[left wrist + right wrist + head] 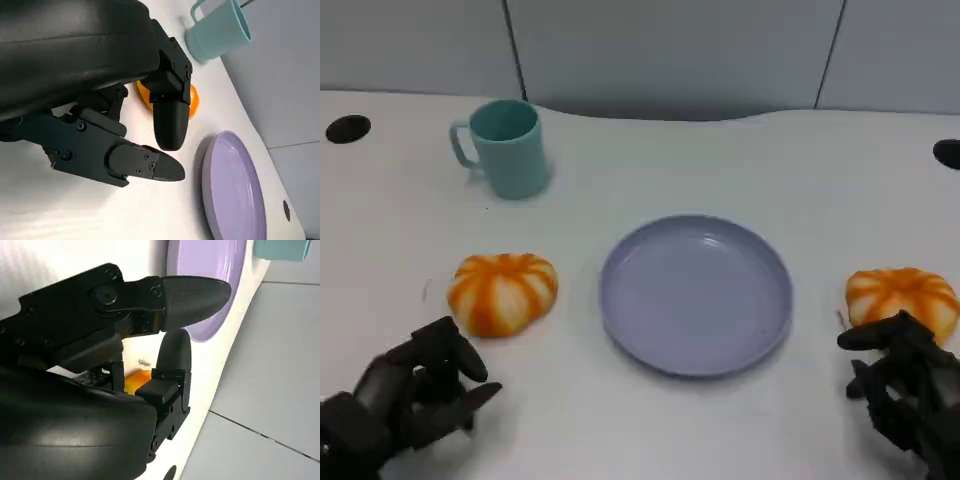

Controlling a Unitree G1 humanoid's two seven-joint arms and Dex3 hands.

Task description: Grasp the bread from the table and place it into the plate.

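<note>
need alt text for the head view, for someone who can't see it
An empty purple plate sits mid-table between two orange striped breads, one to its left and one to its right. The robot's left hand and right hand sit near each bread, holding nothing. A teal mug stands at the back left.

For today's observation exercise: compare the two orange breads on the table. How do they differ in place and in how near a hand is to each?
The left bread lies left of the plate, in front of the cup; the right bread lies right of the plate, near the picture's edge. The left bread is in full sight, apart from the left hand; the right hand overlaps the right bread's near edge. Both are round, orange with pale stripes, and rest on the table.
</note>
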